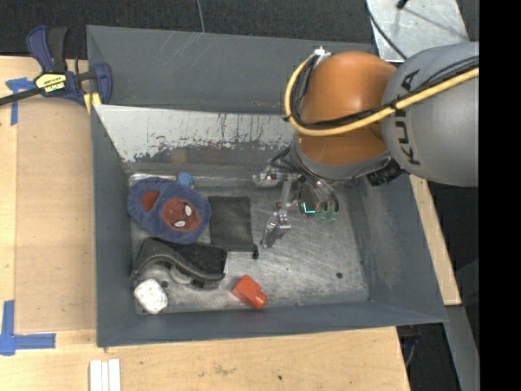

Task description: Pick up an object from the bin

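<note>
My gripper [273, 205] hangs low over the middle of the bin floor, below the orange wrist cover. It stands open, one fingertip [271, 233] toward the front and the other toward the back wall, and nothing lies between them. A flat black square pad [230, 221] lies just left of the fingers, its right edge close to the front fingertip. Further left rests a blue soft slipper with a red spider-mask face [167, 208]. A small red-orange block [249, 292] lies near the front wall, below and left of the gripper.
A black curved tool-like thing [183, 264] lies in the front left corner with a white knobbly ball [151, 296] beside it. Bare floor spreads to the right of the gripper. The arm comes in over the bin's right rim.
</note>
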